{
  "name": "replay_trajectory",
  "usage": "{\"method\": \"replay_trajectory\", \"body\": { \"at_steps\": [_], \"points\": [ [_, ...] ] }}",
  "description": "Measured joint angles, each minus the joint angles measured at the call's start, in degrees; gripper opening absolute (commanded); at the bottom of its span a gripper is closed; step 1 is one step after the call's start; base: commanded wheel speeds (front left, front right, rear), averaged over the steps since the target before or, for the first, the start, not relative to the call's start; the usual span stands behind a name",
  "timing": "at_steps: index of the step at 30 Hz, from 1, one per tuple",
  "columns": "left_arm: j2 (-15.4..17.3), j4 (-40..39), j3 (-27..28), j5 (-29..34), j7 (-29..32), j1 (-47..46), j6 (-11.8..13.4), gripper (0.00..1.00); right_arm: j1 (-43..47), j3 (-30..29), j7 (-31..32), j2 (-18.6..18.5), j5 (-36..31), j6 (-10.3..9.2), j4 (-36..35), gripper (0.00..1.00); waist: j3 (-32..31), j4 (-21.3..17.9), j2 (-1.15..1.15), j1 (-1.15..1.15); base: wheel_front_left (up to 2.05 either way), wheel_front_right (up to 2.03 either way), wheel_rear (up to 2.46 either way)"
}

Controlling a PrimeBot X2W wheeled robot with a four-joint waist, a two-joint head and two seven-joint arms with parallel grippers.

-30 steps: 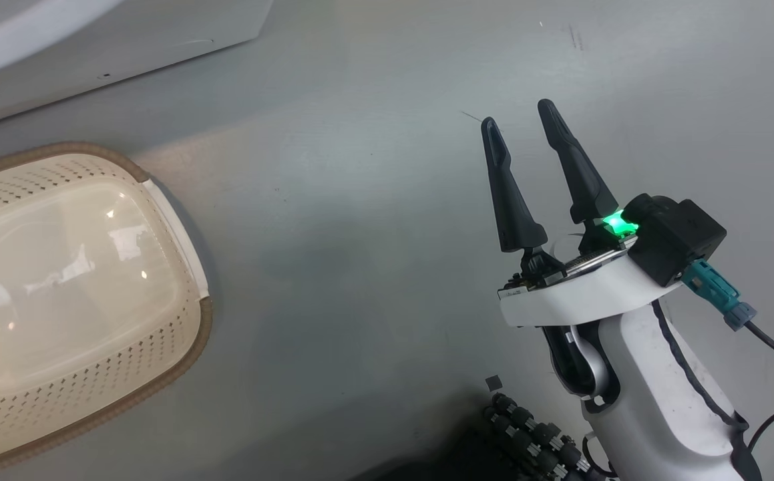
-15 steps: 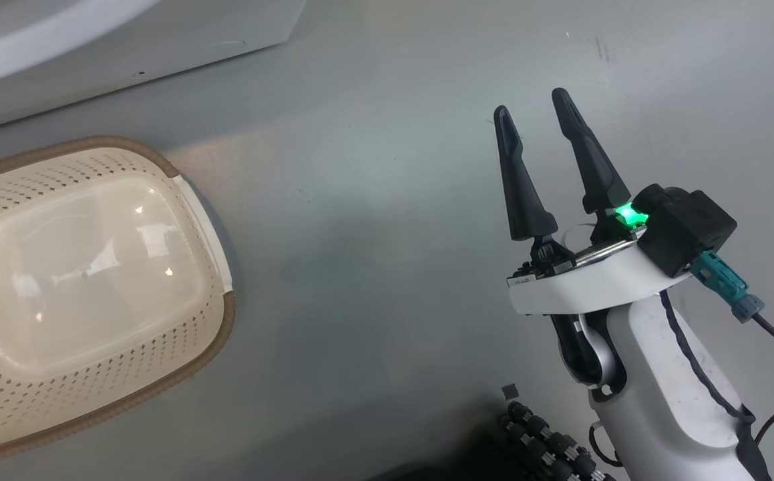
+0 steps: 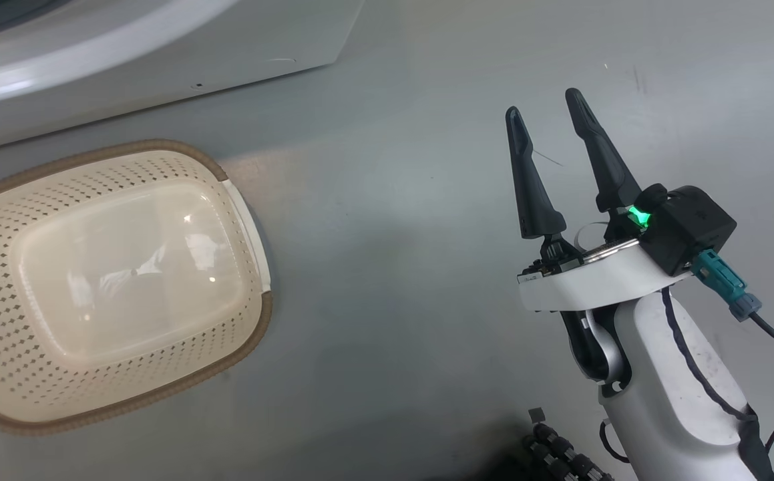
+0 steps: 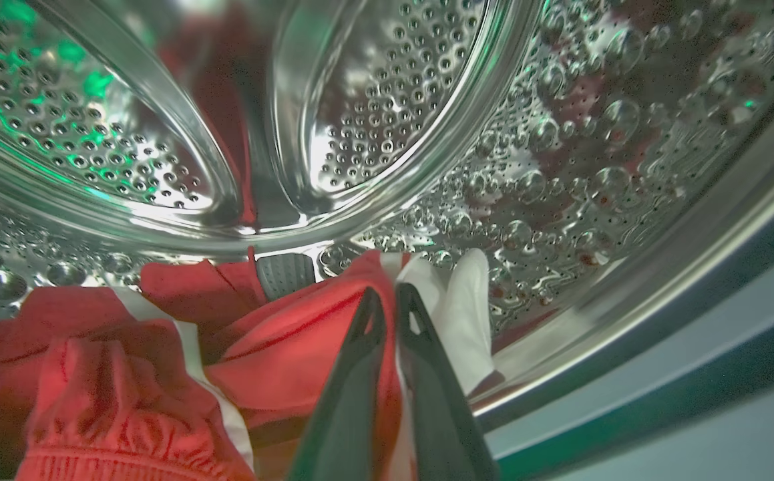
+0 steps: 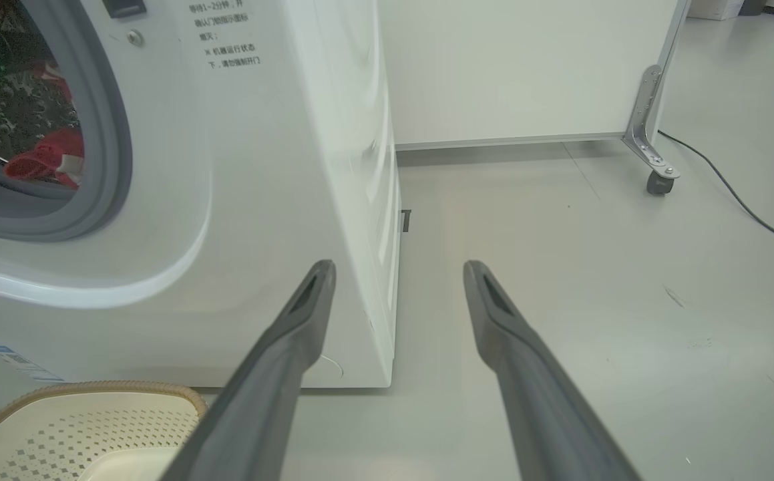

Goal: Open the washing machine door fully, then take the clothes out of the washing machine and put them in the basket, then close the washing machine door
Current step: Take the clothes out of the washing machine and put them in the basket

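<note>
Head view: the basket [image 3: 126, 170] sat on the grey floor [image 3: 393, 234] beside the washing machine [image 3: 126, 73], the right gripper [image 3: 543, 103] spread wide; left wrist view: the left gripper [image 4: 389, 292] pinched the clothes [image 4: 280, 354] inside the drum [image 4: 387, 87]; right wrist view: wide-apart fingers pointed past the machine's corner.
</note>
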Motion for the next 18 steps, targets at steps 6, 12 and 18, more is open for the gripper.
{"method": "replay_trajectory", "body": {
  "at_steps": [6,12,18],
  "points": [
    [-1.5,-2.5,0.5,0.0,-8.9,4.5,-0.3,0.0,0.6,-0.2,0.0,0.0,-1.3,0.9,1.2,1.0,-2.1,2.1,0.0,0.0,0.0,0.0,0.0],
    [-3.3,-4.2,0.6,0.8,-16.8,10.6,-0.3,0.0,2.0,-0.8,0.0,-0.1,-2.5,1.43,2.0,1.0,-4.8,4.0,0.0,0.0,0.0,0.0,0.0],
    [-5.1,-6.7,0.8,1.3,-23.7,16.1,-0.3,0.0,3.9,-1.5,0.0,-0.1,-3.4,1.6,3.0,1.0,-7.7,5.7,0.0,0.0,0.0,0.0,0.0]
  ]
}}
